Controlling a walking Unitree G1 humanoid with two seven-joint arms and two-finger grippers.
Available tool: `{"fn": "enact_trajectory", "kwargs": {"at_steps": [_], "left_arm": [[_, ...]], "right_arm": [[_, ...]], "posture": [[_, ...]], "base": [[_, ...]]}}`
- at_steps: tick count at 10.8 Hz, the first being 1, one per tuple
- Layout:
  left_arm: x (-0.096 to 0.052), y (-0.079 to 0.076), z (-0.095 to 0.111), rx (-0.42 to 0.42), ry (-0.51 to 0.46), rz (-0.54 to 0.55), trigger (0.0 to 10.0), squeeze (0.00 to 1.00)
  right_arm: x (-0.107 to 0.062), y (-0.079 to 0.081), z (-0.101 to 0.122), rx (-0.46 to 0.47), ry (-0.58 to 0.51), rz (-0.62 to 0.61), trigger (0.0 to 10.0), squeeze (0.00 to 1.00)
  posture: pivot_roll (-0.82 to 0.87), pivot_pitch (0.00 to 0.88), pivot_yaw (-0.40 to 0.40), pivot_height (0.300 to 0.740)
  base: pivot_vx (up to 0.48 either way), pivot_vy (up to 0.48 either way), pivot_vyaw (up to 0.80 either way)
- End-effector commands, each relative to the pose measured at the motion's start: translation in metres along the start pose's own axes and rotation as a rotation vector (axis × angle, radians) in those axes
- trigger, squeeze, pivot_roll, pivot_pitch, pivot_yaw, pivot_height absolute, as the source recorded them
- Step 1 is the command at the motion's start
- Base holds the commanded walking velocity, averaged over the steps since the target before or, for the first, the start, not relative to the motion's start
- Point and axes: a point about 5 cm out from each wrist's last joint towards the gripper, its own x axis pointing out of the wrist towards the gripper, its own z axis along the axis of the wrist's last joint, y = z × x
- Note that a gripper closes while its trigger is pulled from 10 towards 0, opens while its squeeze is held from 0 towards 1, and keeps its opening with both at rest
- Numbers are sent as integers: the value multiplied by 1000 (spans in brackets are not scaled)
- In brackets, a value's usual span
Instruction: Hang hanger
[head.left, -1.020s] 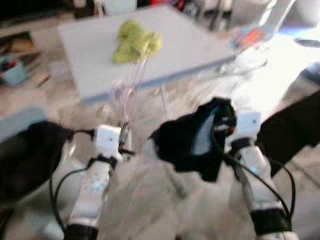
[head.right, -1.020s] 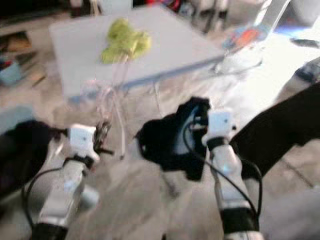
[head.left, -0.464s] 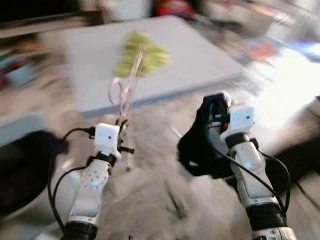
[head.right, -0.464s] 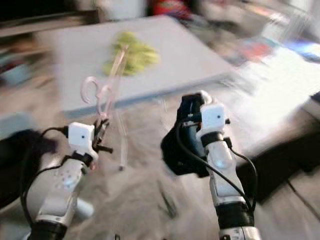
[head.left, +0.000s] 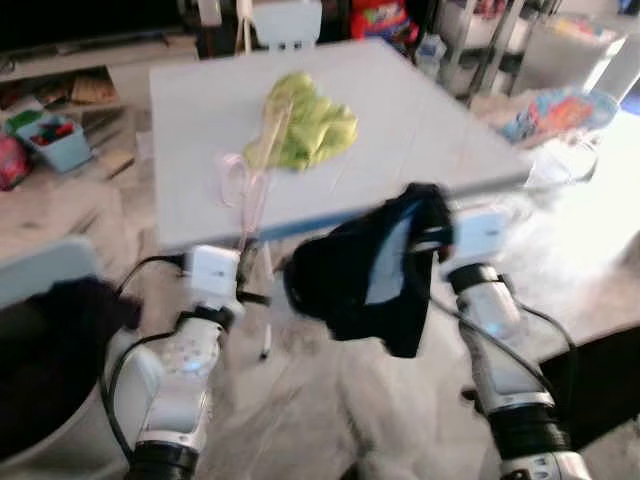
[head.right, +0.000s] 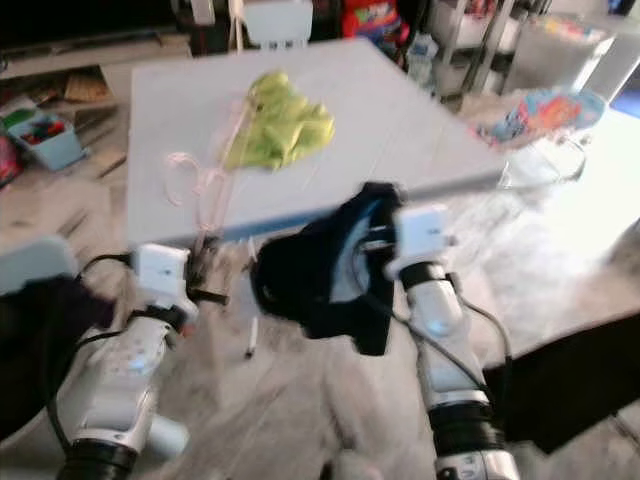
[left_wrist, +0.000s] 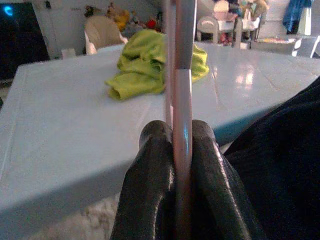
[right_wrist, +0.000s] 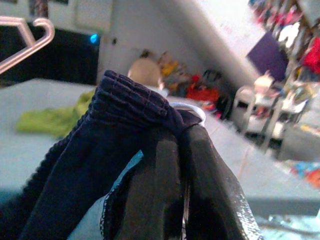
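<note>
The left tool (head.left: 243, 268) is clamped on the thin, pale pink translucent plastic hanger (head.left: 248, 176); the left wrist view shows its two black fingers (left_wrist: 150, 165) pressed together on the hanger's bar (left_wrist: 183, 100). The hanger rises from the left tool and leans away from the robot, its curved hook ahead of the tool, over the near edge of the light blue-grey counter (head.left: 180, 120). The bar looks slim and glossy, and the hook is a narrow open curve, also seen in the right wrist view (right_wrist: 30, 42).

Beyond the left tool, on the counter, lies a crumpled lime-green cloth (head.left: 305, 125), just behind the hanger's upper part. Off to the left of that tool, on the floor, stands a small light blue bin with red items (head.left: 55, 140), and a dark heap (head.left: 45, 360) lies close on its left side.

Between the two tools hangs a dark navy ribbed-hem fabric garment (head.left: 360, 275), draping down from the right tool (head.left: 440, 235), which is closed on the garment's hem, the fingers (right_wrist: 160, 200) together on the fabric. The garment hangs in front of the counter's near edge. To the right of the right tool, further off, sits a colourful blue and orange item (head.left: 555, 110) on a clear frame.
</note>
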Motion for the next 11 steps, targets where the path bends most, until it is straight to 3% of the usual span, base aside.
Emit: {"fn": "enact_trajectory", "kwargs": {"at_steps": [1, 4, 8, 11], "left_arm": [[1, 11, 5, 32, -16, 28, 10000, 0], [4, 12, 7, 34, -24, 29, 10000, 0], [10, 8, 19, 32, -63, 20, 10000, 0], [10, 7, 20, 34, -60, 18, 10000, 0]], "right_arm": [[6, 6, 10, 13, -54, 17, 0, 0], [4, 11, 9, -10, -58, 44, 0, 0], [7, 10, 13, -2, -75, 42, 0, 0], [29, -19, 27, -52, -126, -18, 0, 0]], "posture": [[-55, 0, -24, 740], [-57, 0, -23, 740], [-57, 0, -25, 740], [-57, 0, -22, 740]], "base": [[424, 0, 0], [424, 0, 504], [425, 0, 0], [428, 0, 0]]}}
